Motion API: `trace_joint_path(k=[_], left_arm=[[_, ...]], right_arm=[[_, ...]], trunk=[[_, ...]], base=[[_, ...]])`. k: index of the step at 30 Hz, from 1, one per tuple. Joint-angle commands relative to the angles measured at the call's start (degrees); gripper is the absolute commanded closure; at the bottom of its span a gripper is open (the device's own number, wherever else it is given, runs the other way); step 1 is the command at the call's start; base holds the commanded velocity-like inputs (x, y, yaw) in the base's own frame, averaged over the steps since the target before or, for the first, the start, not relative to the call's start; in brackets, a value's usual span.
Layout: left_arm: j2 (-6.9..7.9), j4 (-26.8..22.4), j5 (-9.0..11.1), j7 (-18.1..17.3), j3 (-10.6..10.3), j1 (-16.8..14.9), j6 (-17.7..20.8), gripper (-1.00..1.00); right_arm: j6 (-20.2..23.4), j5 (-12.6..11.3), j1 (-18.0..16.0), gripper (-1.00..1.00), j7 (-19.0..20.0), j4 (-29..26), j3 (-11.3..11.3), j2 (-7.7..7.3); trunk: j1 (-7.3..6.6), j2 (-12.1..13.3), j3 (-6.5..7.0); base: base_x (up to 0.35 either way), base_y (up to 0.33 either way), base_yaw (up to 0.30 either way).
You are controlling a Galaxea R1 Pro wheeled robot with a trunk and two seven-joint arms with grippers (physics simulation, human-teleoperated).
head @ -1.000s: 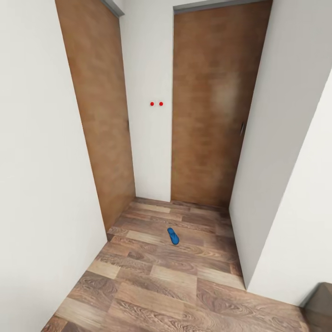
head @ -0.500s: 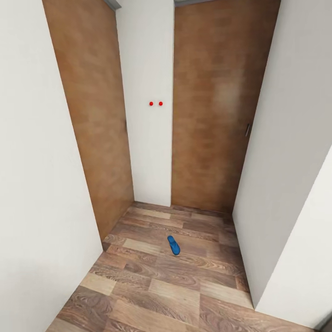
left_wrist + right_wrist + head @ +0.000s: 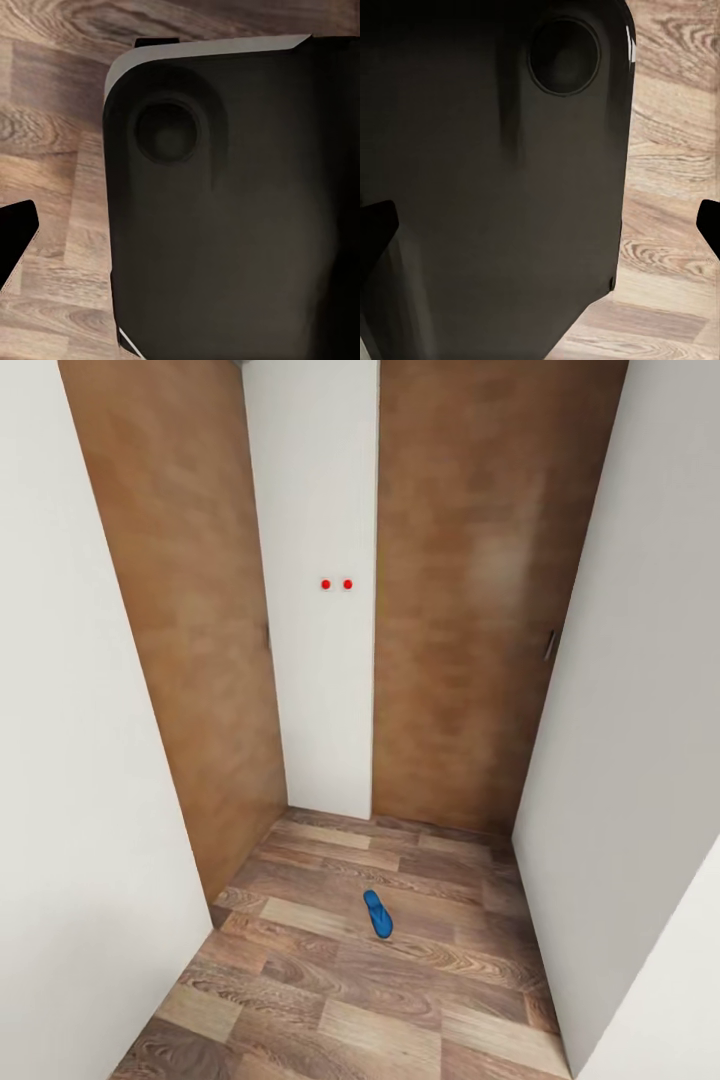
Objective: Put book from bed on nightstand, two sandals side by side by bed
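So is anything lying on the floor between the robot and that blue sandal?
Nothing visible does. The sandal lies alone on bare wood floor in a narrow alcove, two brown doors behind it, white walls either side. The floor nearest the robot is out of the head view.

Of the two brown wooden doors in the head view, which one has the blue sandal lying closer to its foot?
The right brown wooden door, facing the camera: the small blue sandal lies on the plank floor before it. The left brown wooden door runs along the side wall.

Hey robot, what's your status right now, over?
Hands: fingertip edges in wrist views, grip unreadable. One small bright blue sandal lying flat on brown wood-plank floor ahead. Two brown wooden doors beyond it, white walls close either side.
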Motion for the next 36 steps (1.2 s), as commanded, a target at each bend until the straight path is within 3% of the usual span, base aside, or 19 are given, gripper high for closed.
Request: trace_joint_path(k=[1, 15, 19, 24, 25, 32, 36], left_arm=[[0.0, -0.02, -0.03, -0.02, 0.0, 0.0, -0.14, -1.0], [0.0, -0.26, -0.03, -0.02, 0.06, 0.0, -1.16, -1.0], [0.07, -2.91, -0.03, 0.03, 0.08, 0.0, -2.93, -1.0], [0.16, -10.03, -0.02, 0.07, 0.09, 0.0, -3.72, -1.0], [0.12, -15.09, 0.06, 0.07, 0.09, 0.0, -3.8, -1.0], [-0.11, -24.08, 0.27, 0.07, 0.09, -0.09, -4.14, -1.0], [-0.23, -30.66, 0.39, 0.07, 0.09, -0.31, -6.75, -1.0]], right_arm=[[-0.01, -0.04, -0.01, -1.0, 0.05, 0.0, -0.04, 0.0], [-0.06, 0.03, -0.01, -1.0, 0.05, 0.0, -0.13, 0.0], [-0.12, 0.1, -0.01, -1.0, 0.05, -0.08, -0.19, -0.07], [-0.88, 0.19, -0.01, -1.0, 0.05, -1.38, -0.2, -0.18], [-1.86, 0.21, -0.01, -1.0, 0.05, -4.57, -0.21, -0.18], [-2.64, 0.22, -0.07, -1.0, -0.02, -14.0, -0.21, -0.37], [-2.73, 0.3, -0.26, -1.0, -0.34, -21.9, -0.21, -0.58]], trunk=[[0.03, -0.02, -0.04], [0.03, -0.02, -0.04], [0.03, -0.02, -0.04], [0.03, -0.02, -0.04], [0.03, -0.02, -0.04], [0.03, -0.02, -0.04], [0.03, -0.02, -0.04]], base=[[0.311, 0.0, 0.0], [0.28, 0.0, 0.0], [0.21, 0.0, 0.0], [0.207, 0.0, 0.0], [0.222, 0.0, 0.0], [0.24, 0.0, 0.0], [0.11, 0.0, 0.0]])
